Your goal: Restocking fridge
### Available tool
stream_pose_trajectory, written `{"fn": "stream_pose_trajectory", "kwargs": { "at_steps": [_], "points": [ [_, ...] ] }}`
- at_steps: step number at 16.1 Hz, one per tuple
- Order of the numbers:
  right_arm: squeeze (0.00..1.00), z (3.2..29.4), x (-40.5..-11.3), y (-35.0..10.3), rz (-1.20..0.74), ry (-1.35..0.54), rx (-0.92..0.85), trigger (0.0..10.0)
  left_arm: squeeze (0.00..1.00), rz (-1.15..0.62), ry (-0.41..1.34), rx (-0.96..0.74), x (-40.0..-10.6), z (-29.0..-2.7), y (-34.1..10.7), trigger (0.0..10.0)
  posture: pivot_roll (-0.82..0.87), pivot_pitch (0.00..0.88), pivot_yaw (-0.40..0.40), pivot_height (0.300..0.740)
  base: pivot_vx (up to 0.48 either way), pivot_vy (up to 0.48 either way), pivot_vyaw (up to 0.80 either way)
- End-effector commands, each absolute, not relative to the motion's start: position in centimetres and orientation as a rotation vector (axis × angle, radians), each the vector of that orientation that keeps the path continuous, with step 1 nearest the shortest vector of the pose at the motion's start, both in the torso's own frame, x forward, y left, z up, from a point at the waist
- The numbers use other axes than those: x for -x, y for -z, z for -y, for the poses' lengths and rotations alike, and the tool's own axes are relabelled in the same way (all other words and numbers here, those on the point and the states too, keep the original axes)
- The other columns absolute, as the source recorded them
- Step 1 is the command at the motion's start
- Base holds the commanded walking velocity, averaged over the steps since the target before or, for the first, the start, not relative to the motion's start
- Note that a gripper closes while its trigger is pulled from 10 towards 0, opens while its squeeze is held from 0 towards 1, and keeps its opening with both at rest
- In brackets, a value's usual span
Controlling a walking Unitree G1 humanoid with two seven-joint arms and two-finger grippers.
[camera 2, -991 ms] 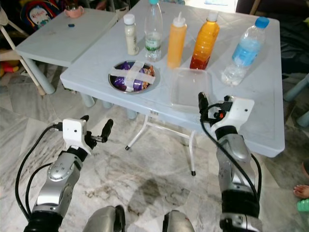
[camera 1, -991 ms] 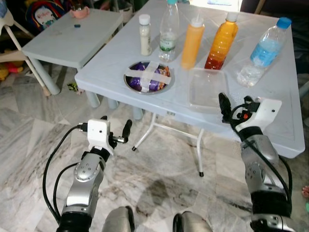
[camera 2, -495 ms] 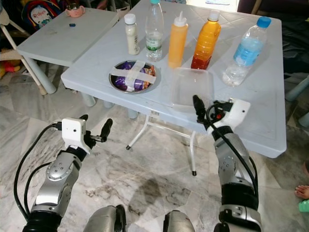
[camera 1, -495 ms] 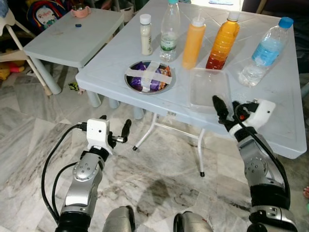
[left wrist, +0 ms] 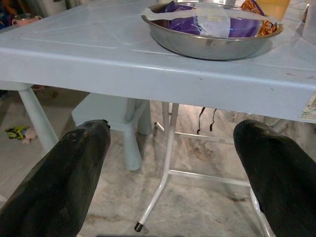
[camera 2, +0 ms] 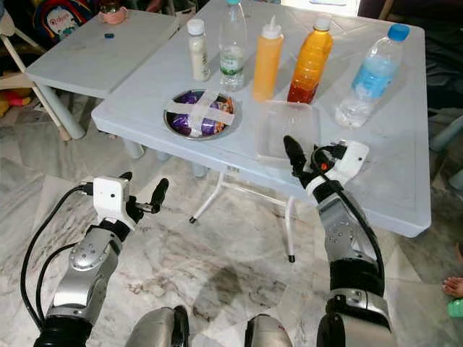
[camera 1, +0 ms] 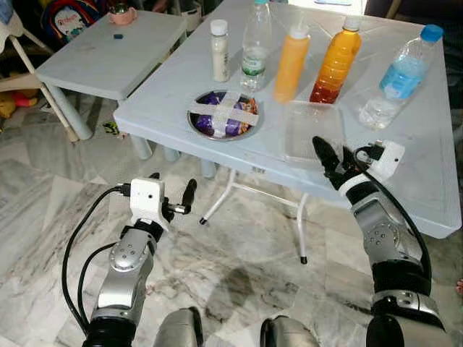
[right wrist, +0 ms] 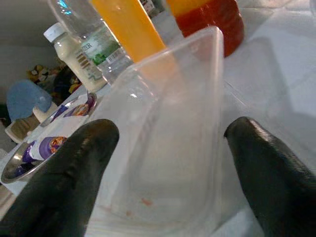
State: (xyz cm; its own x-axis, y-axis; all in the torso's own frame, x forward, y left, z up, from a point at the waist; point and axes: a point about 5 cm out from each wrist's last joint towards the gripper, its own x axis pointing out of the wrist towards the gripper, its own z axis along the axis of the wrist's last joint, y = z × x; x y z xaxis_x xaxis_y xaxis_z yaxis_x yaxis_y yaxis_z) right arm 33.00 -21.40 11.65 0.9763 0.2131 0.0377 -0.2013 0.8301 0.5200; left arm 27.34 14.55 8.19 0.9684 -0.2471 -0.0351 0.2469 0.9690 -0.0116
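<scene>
Nearest: left gripper (camera 1: 173, 204), fingers spread wide, low in front of the table edge (camera 1: 181, 130), holding nothing. Right gripper (camera 2: 304, 160), fingers wide apart, poised at the near rim of one clear plastic container (camera 2: 287, 129), apparently empty, not yet gripped. Beside it, nearer the left arm: one steel bowl (camera 1: 223, 116) of purple packets, crossed with two strips of tape. Behind, in a row: one small white bottle (camera 1: 218, 50), one clear water bottle (camera 1: 255, 45), one orange squeeze bottle (camera 1: 291, 62), one amber juice bottle (camera 1: 335, 61), one blue-capped water bottle (camera 1: 396, 78). Farthest: one low side table (camera 1: 108, 56) bearing one pink cup (camera 1: 122, 14). Restocking judged barely begun: seven items on the table, none lifted, no fridge in sight.
</scene>
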Motion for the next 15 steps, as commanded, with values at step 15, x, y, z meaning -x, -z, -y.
{"fn": "stream_pose_trajectory", "kwargs": {
  "at_steps": [15],
  "points": [
    [0.0, 21.5, -33.6, -10.4, -0.075, -0.17, -0.663, 0.0, 0.0, -0.04, 0.263, -0.005, -27.3, -14.3, -8.1, 10.0, 0.02, 0.112, 0.048, 0.74, 0.0, 0.0, 0.0]
  ]
}}
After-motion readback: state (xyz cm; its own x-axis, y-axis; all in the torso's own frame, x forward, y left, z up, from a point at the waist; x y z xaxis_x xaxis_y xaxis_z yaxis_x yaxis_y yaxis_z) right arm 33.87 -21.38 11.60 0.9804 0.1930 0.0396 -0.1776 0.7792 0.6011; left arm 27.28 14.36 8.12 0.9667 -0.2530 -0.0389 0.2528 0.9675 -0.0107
